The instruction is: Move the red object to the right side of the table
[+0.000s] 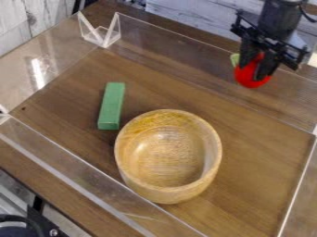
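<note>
1. Gripper [259, 72], upper right of frame: you have its black fingers pinched around the red object [257, 74], pointing down, with the object held above the table [74, 116].
2. Right and rear acrylic walls [301, 176] stand near your gripper.
3. Bare tabletop lies below and right of it.
4. Wooden bowl [169, 154] sits lower centre, green block [111, 105] at left, both well apart.

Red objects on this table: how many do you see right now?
1. The red object is gripped in the hand, above the far right part of the table. The wooden bowl looks empty inside; nothing else red shows.
</note>
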`<state>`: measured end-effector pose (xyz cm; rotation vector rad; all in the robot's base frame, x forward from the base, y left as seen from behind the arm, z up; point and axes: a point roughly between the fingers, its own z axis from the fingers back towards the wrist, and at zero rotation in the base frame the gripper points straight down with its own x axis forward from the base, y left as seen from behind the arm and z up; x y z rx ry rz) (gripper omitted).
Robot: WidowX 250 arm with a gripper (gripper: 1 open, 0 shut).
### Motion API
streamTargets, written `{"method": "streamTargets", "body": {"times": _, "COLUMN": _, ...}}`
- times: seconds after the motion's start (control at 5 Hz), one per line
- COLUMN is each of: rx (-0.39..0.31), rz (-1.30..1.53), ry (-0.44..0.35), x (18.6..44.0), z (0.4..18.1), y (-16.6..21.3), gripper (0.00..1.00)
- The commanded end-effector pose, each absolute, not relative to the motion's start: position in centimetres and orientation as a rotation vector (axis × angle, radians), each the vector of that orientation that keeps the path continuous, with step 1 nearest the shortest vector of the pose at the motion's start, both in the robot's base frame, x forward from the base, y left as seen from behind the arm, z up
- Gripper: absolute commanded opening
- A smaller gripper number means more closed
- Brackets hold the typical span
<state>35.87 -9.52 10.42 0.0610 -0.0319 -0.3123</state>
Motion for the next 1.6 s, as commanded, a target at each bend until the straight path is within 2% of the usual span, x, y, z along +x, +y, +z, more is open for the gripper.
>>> {"method": "streamTargets", "body": {"times": 0.0, "rx": 0.046, "rz": -0.316, "ry": -0.103, "x": 35.8, "z": 12.0, "y": -10.6, "gripper": 0.00}}
{"method": "streamTargets", "body": {"times": 0.4, "rx": 0.038, "rz": -0.251, "ry": -0.115, "x": 35.3, "z": 7.6, "y": -11.6, "gripper": 0.00}}
{"method": "streamTargets", "body": {"times": 0.6, "rx": 0.044, "rz": -0.252, "ry": -0.121, "x": 35.7, "z": 6.9, "y": -12.2, "gripper": 0.00}}
{"method": "streamTargets", "body": {"times": 0.8, "rx": 0.050, "rz": -0.256, "ry": -0.125, "x": 36.6, "z": 6.8, "y": -12.6, "gripper": 1.00}}
{"method": "streamTargets", "body": {"times": 1.0, "rx": 0.062, "rz": -0.232, "ry": -0.121, "x": 37.0, "z": 5.9, "y": -11.9, "gripper": 1.00}}
{"method": "streamTargets", "body": {"times": 1.2, "rx": 0.045, "rz": -0.230, "ry": -0.143, "x": 35.9, "z": 5.7, "y": -11.1, "gripper": 0.00}}
{"method": "streamTargets", "body": {"times": 1.4, "rx": 0.009, "rz": -0.171, "ry": -0.163, "x": 34.6, "z": 4.6, "y": -12.4, "gripper": 0.00}}
